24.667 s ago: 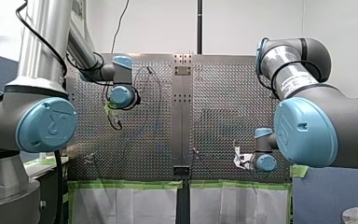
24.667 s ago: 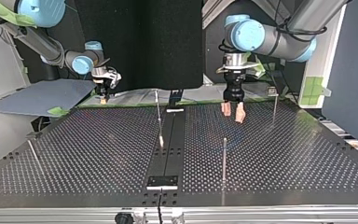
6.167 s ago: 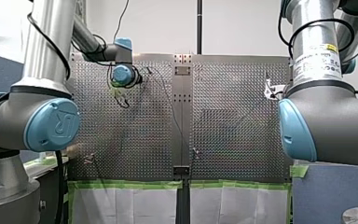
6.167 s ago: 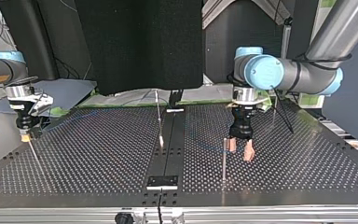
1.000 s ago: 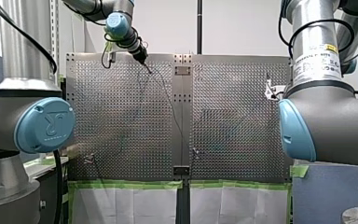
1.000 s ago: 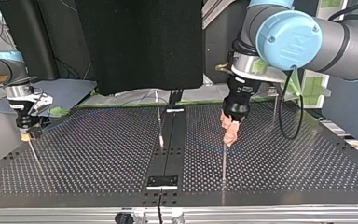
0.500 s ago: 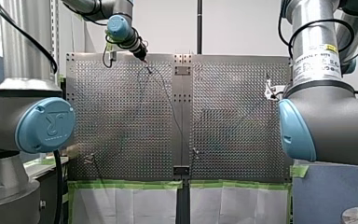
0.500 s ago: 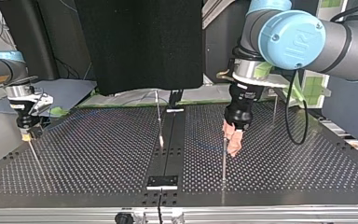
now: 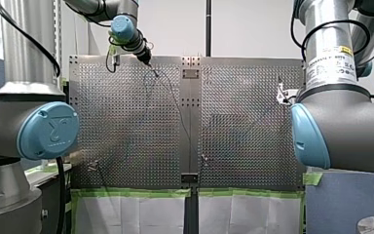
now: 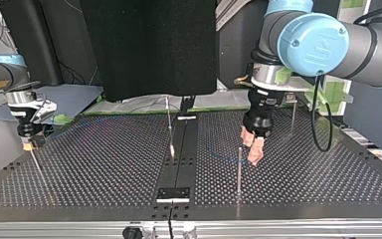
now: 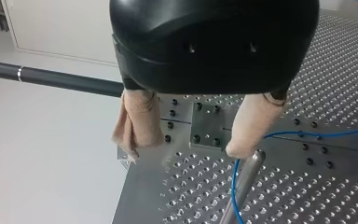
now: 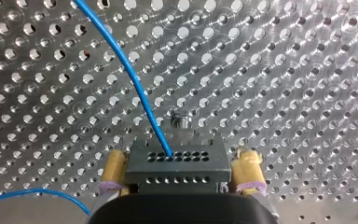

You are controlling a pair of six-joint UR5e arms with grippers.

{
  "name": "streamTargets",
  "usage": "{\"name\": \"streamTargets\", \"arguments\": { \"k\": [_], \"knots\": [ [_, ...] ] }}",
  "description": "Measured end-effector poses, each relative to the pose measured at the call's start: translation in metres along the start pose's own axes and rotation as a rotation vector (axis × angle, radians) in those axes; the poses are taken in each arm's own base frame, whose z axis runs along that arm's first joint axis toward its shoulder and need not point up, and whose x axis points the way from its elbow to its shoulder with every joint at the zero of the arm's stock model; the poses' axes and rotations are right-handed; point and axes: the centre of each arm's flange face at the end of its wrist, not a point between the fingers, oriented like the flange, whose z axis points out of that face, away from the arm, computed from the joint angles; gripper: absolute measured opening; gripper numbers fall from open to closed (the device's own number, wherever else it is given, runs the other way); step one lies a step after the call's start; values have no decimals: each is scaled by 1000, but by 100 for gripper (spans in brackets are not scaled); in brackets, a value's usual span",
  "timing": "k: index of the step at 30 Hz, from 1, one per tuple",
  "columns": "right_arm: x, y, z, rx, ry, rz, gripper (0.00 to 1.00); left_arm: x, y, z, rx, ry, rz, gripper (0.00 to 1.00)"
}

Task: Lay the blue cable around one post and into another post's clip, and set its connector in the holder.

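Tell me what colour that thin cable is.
Blue. The cable shows best in the right wrist view, running into the grey connector.

My left arm (image 9: 27,44) and my right arm (image 9: 350,122) are built alike: silver metal tubes, dark grey joint housings and round light-blue caps (image 9: 48,130) with a raised logo. Black cables (image 9: 59,195) run along them. The right tube carries a white printed label (image 9: 332,63) with a yellow mark. My left gripper (image 11: 186,148) has a glossy black rounded body, two small holes and beige pads (image 11: 254,121). My right gripper (image 12: 179,157) wears yellow pads (image 12: 114,168), pinkish lower down.
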Motion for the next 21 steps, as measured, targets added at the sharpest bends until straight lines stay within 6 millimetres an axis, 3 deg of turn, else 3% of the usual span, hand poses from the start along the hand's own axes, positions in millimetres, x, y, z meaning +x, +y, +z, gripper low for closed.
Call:
{"name": "streamTargets", "arguments": {
  "k": [21],
  "knots": [
    [0,-1,0,1,-1,0,100,1,5,-1,-19,17,6,100]
  ]
}}
